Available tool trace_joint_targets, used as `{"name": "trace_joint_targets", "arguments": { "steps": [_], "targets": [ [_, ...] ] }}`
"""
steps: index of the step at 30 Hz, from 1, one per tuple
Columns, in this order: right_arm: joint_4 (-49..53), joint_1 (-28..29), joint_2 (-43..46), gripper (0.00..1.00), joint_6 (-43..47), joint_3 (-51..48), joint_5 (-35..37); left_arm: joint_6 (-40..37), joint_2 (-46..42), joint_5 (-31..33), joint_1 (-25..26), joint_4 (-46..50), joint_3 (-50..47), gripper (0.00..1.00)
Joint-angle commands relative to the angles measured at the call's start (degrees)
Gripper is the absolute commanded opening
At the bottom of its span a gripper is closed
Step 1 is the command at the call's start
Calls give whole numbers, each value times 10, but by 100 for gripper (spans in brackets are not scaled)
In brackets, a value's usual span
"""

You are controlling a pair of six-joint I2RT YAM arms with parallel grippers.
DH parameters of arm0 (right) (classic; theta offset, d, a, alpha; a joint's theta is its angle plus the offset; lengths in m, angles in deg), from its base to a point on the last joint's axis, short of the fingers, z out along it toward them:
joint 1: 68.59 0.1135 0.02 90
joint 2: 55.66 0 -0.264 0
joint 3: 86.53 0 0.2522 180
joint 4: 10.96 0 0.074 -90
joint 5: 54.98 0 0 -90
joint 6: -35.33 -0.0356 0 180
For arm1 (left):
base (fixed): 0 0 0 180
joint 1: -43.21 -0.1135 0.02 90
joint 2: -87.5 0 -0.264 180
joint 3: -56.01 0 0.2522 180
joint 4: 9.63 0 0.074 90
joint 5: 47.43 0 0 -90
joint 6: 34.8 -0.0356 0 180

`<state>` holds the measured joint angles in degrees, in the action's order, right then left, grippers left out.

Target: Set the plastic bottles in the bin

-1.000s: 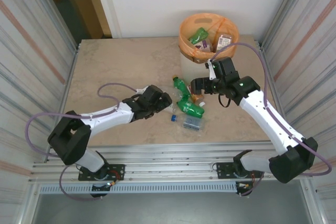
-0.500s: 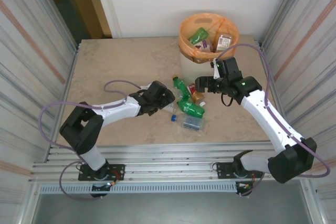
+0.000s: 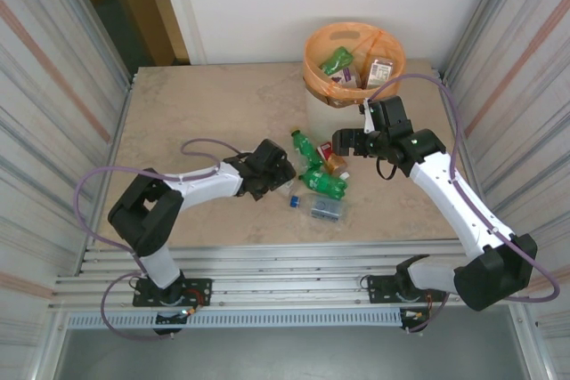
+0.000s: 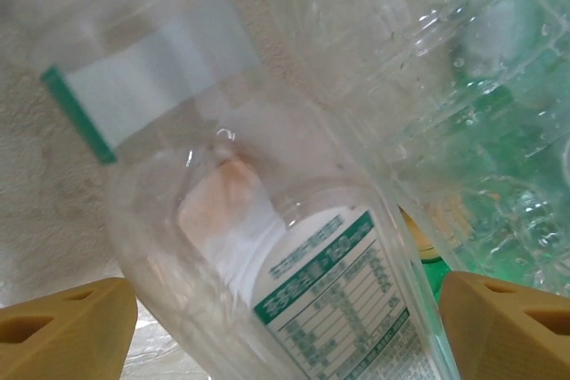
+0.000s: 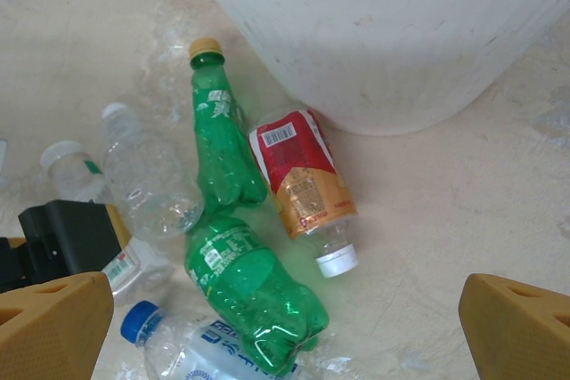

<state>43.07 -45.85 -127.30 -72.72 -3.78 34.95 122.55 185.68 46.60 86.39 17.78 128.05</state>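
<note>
Left end effector [image 4: 285, 322] spread around one clear bottle [image 4: 267, 184]; right end effector [image 5: 285, 322] spread above two green bottles [image 5: 223, 153].

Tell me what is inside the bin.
Inside the bin, on its orange bag, lie a green bottle and boxy packaging with pale labels. Anything beneath them, and the bin's bottom, is covered.
</note>
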Motion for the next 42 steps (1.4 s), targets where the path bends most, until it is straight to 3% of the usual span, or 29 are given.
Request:
{"name": "trace_joint_targets", "arguments": {
  "steps": [1,10,17,20,24,28,31,39,42],
  "targets": [
    [-8,-4,12,98,-16,-2,-7,-5,6,-3,-3,45,9,87],
    [-9,-6,13,98,-20,-2,-6,-47,-8,33,-3,140,11,85],
    [-16,-6,7,98,-26,2,-15,-75,11,57,-4,164,23,76],
    [-16,-5,6,98,-27,2,-17,-88,26,62,-5,171,37,75],
    [-14,-4,7,98,-27,3,-17,-105,43,62,-9,174,53,84],
    [-15,-5,7,98,-27,4,-16,-117,56,64,-12,177,64,84],
    [-16,-5,5,98,-28,4,-17,-120,61,69,-11,182,68,77],
    [-15,-4,-4,98,-31,11,-17,-119,33,85,-12,185,47,50],
    [-15,-4,-9,98,-32,14,-17,-120,7,95,-12,185,30,44]
  ]
}}
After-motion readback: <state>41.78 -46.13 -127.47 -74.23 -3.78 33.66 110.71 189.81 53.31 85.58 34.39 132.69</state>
